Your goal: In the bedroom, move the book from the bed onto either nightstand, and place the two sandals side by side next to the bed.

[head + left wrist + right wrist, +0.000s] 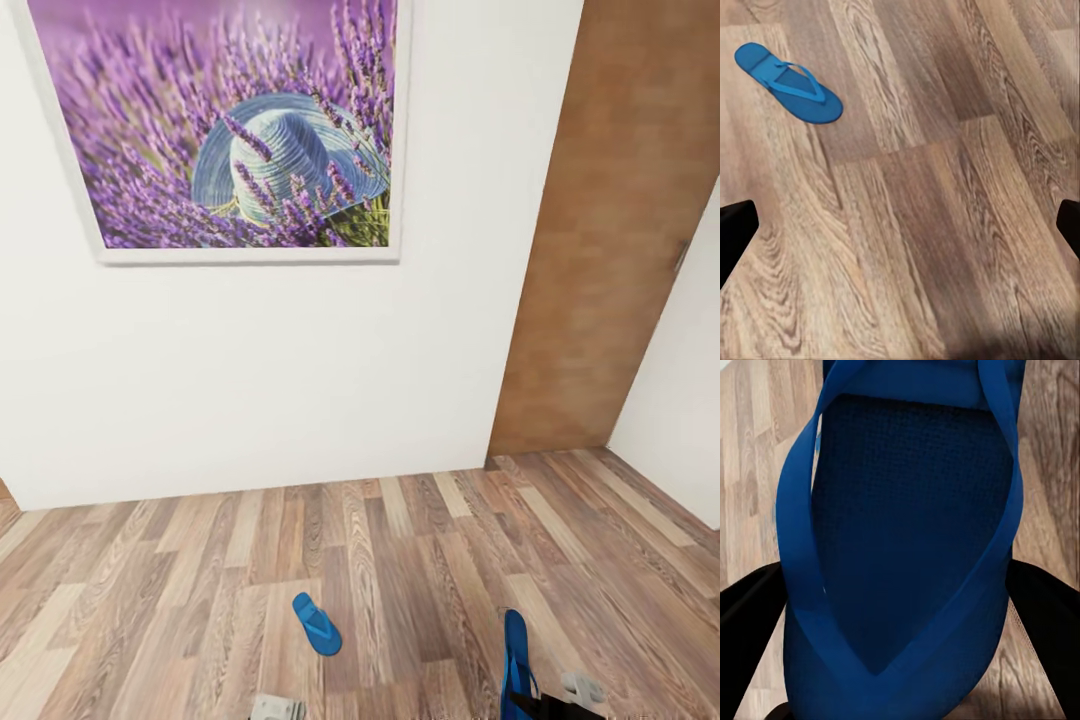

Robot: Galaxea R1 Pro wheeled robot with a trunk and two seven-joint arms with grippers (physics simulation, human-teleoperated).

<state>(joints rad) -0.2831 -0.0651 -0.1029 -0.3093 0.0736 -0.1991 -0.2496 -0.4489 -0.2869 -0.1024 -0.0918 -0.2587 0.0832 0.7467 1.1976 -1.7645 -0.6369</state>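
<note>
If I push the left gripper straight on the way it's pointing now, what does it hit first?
Most likely bare wood-plank floor: the left gripper is open, with planks between its fingers. The loose blue sandal lies off to one side, seemingly out of that line.

Head camera faces wall (250, 380), floor (400, 560); left wrist overlooks shared sandal (789, 82); right wrist close.

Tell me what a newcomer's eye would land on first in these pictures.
First, the big lavender picture with a blue hat, hung on the white wall ahead. Next, two bright-blue sandals against the wood floor: the loose sandal lies flat by itself, and the held sandal sits between the right gripper's fingers, looming large in the right wrist view. A brown door stands at the right.
</note>
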